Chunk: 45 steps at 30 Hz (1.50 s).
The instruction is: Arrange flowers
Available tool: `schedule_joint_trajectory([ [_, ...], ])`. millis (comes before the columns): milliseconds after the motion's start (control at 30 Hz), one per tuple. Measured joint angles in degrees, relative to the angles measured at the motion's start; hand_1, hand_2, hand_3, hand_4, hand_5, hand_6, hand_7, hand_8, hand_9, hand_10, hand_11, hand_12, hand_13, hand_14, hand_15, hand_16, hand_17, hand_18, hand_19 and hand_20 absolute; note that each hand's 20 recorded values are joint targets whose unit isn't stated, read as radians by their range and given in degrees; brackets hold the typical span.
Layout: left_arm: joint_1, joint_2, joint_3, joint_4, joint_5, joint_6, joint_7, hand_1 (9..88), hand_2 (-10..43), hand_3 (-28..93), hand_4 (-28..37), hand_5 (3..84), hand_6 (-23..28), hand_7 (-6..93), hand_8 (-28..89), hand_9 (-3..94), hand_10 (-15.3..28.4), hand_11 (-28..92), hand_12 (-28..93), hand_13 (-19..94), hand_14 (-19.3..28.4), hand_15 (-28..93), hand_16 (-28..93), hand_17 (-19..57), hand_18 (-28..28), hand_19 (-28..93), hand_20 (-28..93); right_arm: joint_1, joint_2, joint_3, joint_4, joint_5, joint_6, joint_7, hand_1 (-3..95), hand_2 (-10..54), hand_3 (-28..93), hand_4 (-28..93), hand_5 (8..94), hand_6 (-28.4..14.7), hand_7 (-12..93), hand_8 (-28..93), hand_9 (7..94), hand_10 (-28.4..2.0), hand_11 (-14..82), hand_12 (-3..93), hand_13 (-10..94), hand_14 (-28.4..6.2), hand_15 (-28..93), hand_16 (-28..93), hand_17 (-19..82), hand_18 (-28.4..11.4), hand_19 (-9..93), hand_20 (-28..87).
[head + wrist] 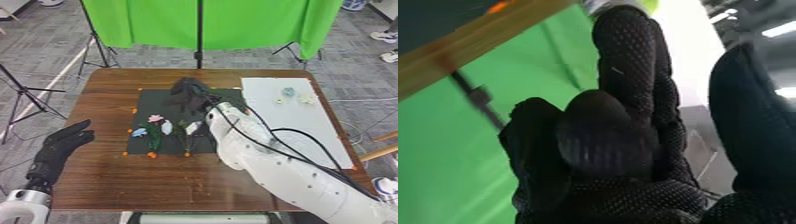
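While three blooms (289, 91) dot the sheet (289, 124), the right hand (187, 90) is nearly closed.

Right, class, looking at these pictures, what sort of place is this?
Probably a robotics lab or test studio: a green backdrop hangs behind the wooden table, tripod stands surround it, and a white robot arm reaches over artificial-looking flowers.

No text, label, brand, number or sign can be read in either the head view or the right wrist view
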Motion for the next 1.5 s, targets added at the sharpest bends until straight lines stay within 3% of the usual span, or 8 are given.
schedule_joint_trajectory([
  [233,-0.09,-0.04,0.05,0.00,0.01,-0.02,0.14,33.1,5.9,65,-10.7,42.0,6.3,8.7,-6,43.1,14.2,18,11,36,18.4,15,0,8.3,12.8,10,19,1.23,-1.55,0.97,-1.70,-0.61,-25.25,0.70,28.6,17.3,63,-11,59.8,0.1,14,-11,89.8,-12.1,50.4,29.6,94,-3.9,71,35,67,-19.3,93,70],
  [333,-0.08,-0.08,0.05,0.00,0.02,-0.02,0.15,33.1,5.9,65,-10.7,41.9,6.3,8.7,-6,43.1,14.2,18,11,36,18.4,15,0,8.3,12.8,10,19,1.36,-2.49,0.75,-0.69,-0.32,-29.35,1.69,27.4,17.4,64,-10,58.2,-0.2,13,-11,89.6,-12.2,51.0,29.6,94,-3.8,71,34,67,-19.6,93,71],
  [867,0.20,-0.33,-0.17,-0.04,0.02,-0.01,0.17,33.1,5.9,65,-10.8,41.9,6.2,8.6,-6,43.1,14.2,17,11,36,18.4,15,0,8.2,12.8,10,19,1.47,-3.18,-0.42,3.41,-2.08,-25.87,4.79,26.4,14.1,65,-9,60.4,-1.3,13,-11,89.2,-12.6,51.3,29.4,94,-3.6,71,34,67,-19.6,93,71],
  [1500,0.39,-0.37,-0.32,-0.13,0.02,-0.01,0.15,33.0,5.8,65,-10.7,41.9,6.2,8.6,-6,43.0,14.2,17,11,36,18.4,15,1,8.0,13.1,11,19,0.94,-1.92,4.10,2.55,0.61,-24.33,5.80,26.5,11.0,64,-8,62.2,-1.7,13,-11,88.6,-12.7,50.4,29.5,94,-3.4,70,34,67,-19.6,93,71],
])
